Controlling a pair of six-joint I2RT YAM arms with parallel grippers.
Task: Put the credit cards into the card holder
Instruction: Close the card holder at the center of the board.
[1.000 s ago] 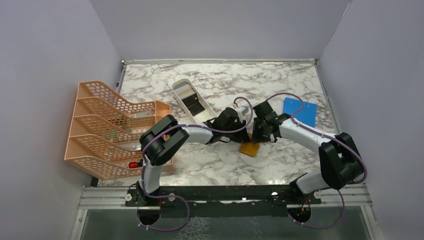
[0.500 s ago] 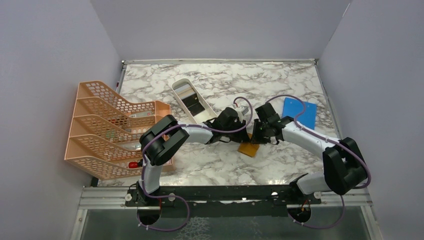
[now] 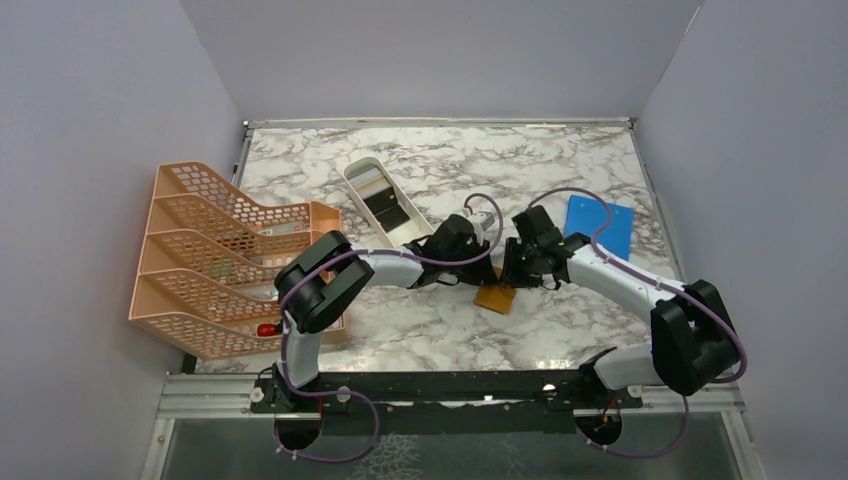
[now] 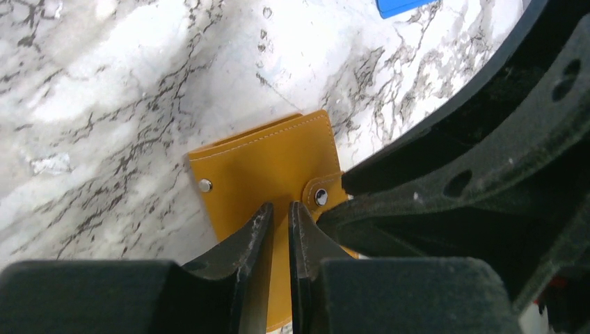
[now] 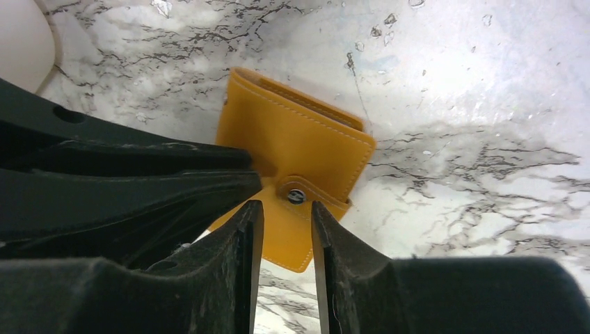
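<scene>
The orange-tan card holder [image 3: 497,298] lies on the marble table between both grippers. It also shows in the left wrist view [image 4: 264,167] and the right wrist view [image 5: 306,139]. Its snap strap [image 5: 296,196] is fastened on the stud [image 4: 204,185]. My left gripper [image 4: 280,207] is shut to a thin slit on the holder's orange leaf. My right gripper [image 5: 286,207] is slightly open and empty, its tips just below the strap. A black card [image 3: 386,209] and a pale card [image 3: 367,182] lie in the white tray.
The long white tray [image 3: 352,168] lies at the back centre-left. A peach mesh file rack [image 3: 220,255] stands at the left. A bright blue sheet [image 3: 600,225] lies at the right. Grey walls close in three sides.
The right arm's elbow has swung out to the right and its wrist has edged a little. The holder has shifted slightly left. The left arm has barely moved.
</scene>
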